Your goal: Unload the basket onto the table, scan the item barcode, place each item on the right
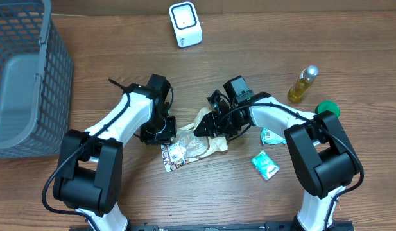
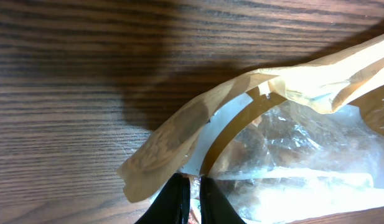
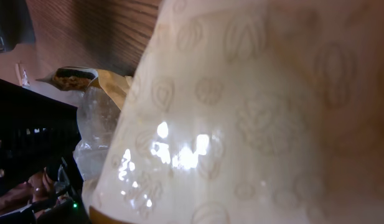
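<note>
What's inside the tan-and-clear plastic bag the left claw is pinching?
Through the clear panel of the tan-and-clear plastic bag, only crinkled clear plastic shows, no contents I can identify. The tan printed film hides the rest.

The mesh basket (image 1: 24, 70) blocks the left edge of the desk (image 1: 249, 38). The left arm (image 1: 120, 119) and right arm (image 1: 281, 115) meet over the snack bag (image 1: 191, 149) at centre, closing that zone. Open desk lies between the scanner (image 1: 185, 24) and the oil bottle (image 1: 303, 84), and left of the teal packet (image 1: 266, 165).
</note>
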